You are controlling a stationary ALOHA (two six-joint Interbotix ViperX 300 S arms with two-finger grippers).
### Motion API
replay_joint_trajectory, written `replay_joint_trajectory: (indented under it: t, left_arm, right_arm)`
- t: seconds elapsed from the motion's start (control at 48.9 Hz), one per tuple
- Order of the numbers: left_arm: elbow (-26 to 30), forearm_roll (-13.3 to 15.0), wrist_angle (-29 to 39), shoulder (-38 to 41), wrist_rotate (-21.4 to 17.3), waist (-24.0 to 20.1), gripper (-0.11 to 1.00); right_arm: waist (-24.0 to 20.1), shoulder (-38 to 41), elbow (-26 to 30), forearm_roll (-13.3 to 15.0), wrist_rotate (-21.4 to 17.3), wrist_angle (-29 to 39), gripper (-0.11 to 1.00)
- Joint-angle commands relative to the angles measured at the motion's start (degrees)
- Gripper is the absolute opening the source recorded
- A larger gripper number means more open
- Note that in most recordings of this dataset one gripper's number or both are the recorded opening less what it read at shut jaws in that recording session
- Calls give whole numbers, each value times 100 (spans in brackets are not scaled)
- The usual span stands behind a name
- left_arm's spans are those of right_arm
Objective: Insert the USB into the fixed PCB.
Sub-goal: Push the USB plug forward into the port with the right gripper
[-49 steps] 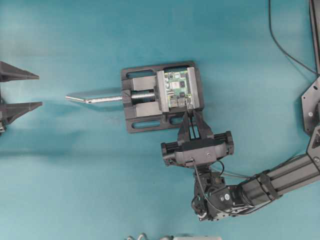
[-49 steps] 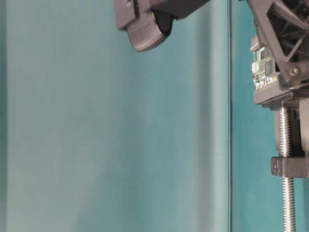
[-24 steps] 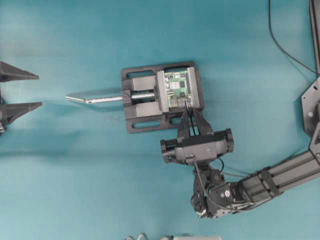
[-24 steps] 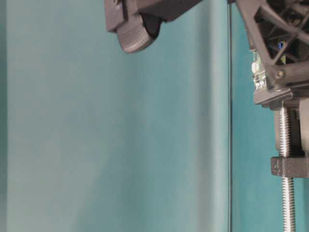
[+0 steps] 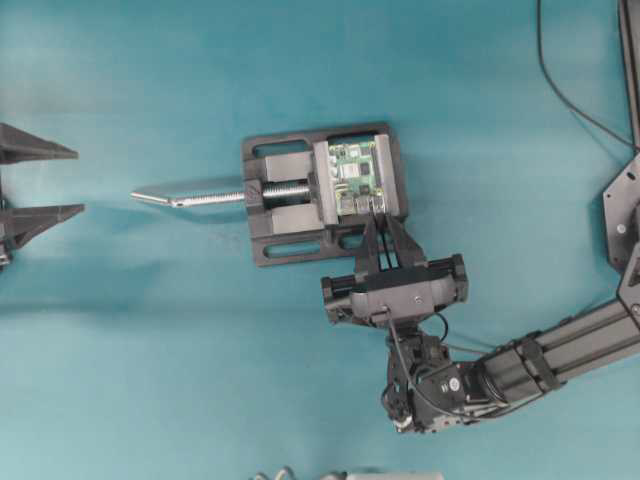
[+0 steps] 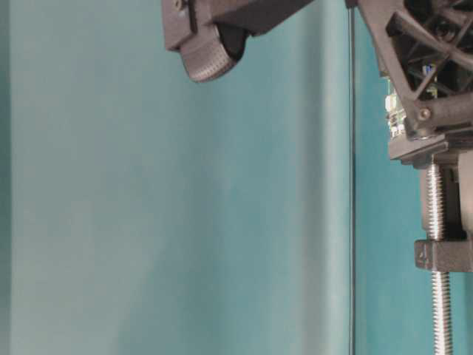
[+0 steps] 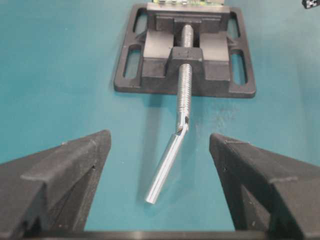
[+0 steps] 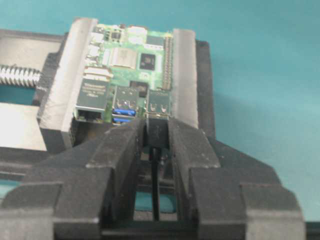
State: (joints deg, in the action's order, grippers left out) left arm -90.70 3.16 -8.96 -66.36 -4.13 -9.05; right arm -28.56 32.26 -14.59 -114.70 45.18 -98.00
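From overhead, the teal tabletop (image 5: 150, 330) fills the whole view, smooth and matte. The black vise (image 5: 290, 240) sits mid-frame clamping the fixed PCB (image 5: 358, 178), its silver screw rod (image 5: 190, 196) sticking out to the left. The right tool (image 5: 381, 222) points up at the board's lower edge. The left tool (image 5: 40, 182) waits at the far left edge, prongs spread wide, nothing between them.

Table level: teal backdrop everywhere, a thin black seam (image 6: 352, 185) running down the frame, the vise screw at right, and dark arm parts hiding most of the board.

Left wrist: wide-open prongs frame the rod and vise, well apart from both.

Right wrist: the tool is clamped on the USB (image 8: 155, 131), whose tip meets the right-hand silver port (image 8: 160, 104); how deep it sits, I cannot tell.
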Motion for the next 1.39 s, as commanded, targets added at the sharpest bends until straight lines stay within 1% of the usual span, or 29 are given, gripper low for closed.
replay_joint_trajectory:
  t: [0.0, 0.286, 0.389, 0.552, 0.716, 1.309, 1.37]
  left_arm:
    - [70, -9, -53, 70, -9, -18, 96]
    - [70, -9, -53, 70, -9, -18, 96]
    - [70, -9, -44, 70, -18, -18, 96]
    - [70, -9, -53, 70, -9, -18, 96]
    - [70, -9, -53, 70, -9, -18, 96]
    - [70, -9, -53, 70, -9, -18, 96]
    - [70, -9, -44, 70, -9, -18, 96]
  right_arm:
    - [378, -114, 26, 97, -18, -26, 21]
    - [413, -105, 18, 97, -18, -18, 21]
    - [360, -114, 0, 97, 0, 62, 21]
    - [255, -149, -9, 97, -149, 158, 21]
    - [246, -193, -88, 97, -325, 149, 21]
    - [237, -202, -79, 97, -308, 141, 21]
    - [237, -202, -79, 97, -299, 141, 24]
